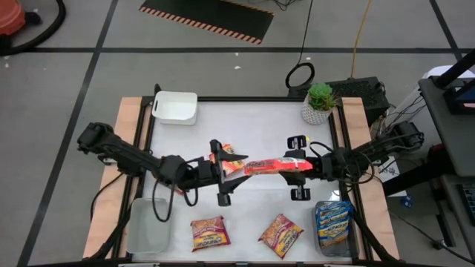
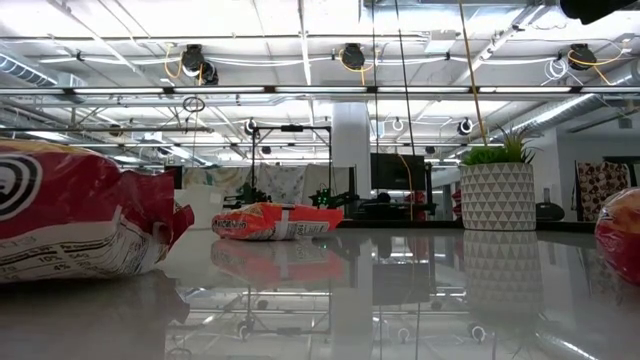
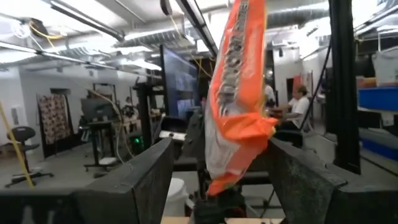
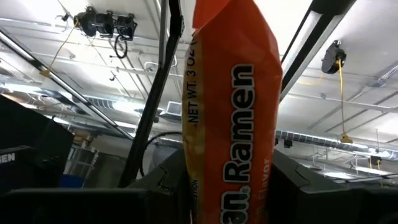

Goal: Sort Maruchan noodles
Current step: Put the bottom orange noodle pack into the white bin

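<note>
An orange plastic Maruchan ramen packet (image 1: pixel 269 164) hangs above the middle of the white table (image 1: pixel 252 119), stretched level between the two arms. The right gripper (image 1: pixel 300 173) is clamped on the packet's right end, and its wrist view shows the wrapper (image 4: pixel 230 124) rising from between its dark fingers (image 4: pixel 298 186). The left gripper (image 1: pixel 223 173) meets the packet's other end; in the left wrist view the crumpled tip (image 3: pixel 239 118) sits in the gap between the two fingers (image 3: pixel 140 183), which stand apart around it, seemingly not touching. Another red packet (image 1: pixel 231 153) lies just behind the left gripper.
</note>
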Robot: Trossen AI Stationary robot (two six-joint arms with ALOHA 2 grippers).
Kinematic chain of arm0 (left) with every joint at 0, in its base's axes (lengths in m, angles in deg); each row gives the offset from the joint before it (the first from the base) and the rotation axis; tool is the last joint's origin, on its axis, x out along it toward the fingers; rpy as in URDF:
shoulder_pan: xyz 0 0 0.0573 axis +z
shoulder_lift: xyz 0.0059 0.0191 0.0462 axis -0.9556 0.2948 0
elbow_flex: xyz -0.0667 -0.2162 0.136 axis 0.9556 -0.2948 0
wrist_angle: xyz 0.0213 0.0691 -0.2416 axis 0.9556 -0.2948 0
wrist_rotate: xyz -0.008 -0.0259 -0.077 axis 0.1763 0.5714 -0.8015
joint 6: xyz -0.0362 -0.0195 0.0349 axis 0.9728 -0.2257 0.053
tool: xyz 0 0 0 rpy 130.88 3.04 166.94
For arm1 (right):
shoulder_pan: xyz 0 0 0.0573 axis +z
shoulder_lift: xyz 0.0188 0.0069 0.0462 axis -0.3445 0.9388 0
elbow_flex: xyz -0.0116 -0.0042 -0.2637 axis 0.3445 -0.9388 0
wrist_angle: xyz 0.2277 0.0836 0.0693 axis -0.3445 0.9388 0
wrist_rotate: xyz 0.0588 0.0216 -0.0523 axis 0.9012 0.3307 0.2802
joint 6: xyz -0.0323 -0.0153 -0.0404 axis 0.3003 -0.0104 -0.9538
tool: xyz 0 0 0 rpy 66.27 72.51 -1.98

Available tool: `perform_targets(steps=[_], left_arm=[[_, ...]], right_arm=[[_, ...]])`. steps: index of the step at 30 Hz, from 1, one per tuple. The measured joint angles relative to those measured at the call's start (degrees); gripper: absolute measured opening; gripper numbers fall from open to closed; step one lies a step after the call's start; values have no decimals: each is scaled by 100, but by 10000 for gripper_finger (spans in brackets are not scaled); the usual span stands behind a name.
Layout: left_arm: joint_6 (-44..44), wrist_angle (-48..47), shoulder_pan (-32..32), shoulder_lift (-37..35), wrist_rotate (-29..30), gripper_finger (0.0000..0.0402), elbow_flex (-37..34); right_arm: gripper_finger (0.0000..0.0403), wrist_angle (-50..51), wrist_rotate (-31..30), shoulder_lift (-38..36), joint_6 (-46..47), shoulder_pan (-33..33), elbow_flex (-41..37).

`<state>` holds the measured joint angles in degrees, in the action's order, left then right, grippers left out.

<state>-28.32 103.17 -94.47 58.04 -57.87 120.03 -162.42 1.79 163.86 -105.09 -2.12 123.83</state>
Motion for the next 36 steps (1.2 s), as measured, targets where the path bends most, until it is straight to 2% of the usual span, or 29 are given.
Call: perform_targets(steps=[3, 8, 18, 24, 32, 36], left_arm=[[116, -717, 84, -13, -14, 253, 347], [108, -1795, 183, 48, 2, 253, 994], [-37, -3409, 104, 46, 141, 253, 1832], [342, -4488, 374, 41, -486, 253, 2341], [456, -4774, 574, 41, -525, 248, 2371], [435, -4776, 578, 41, -531, 209, 2371]], right_arm=[[123, 21, -35, 0, 24, -39, 0], [123, 197, -462, 0, 233, -89, 0], [123, 333, -454, 0, 194, -104, 0], [123, 434, -455, 0, 340, -204, 0], [123, 572, -545, 0, 340, -270, 0], [123, 632, -597, 0, 331, -274, 0]])
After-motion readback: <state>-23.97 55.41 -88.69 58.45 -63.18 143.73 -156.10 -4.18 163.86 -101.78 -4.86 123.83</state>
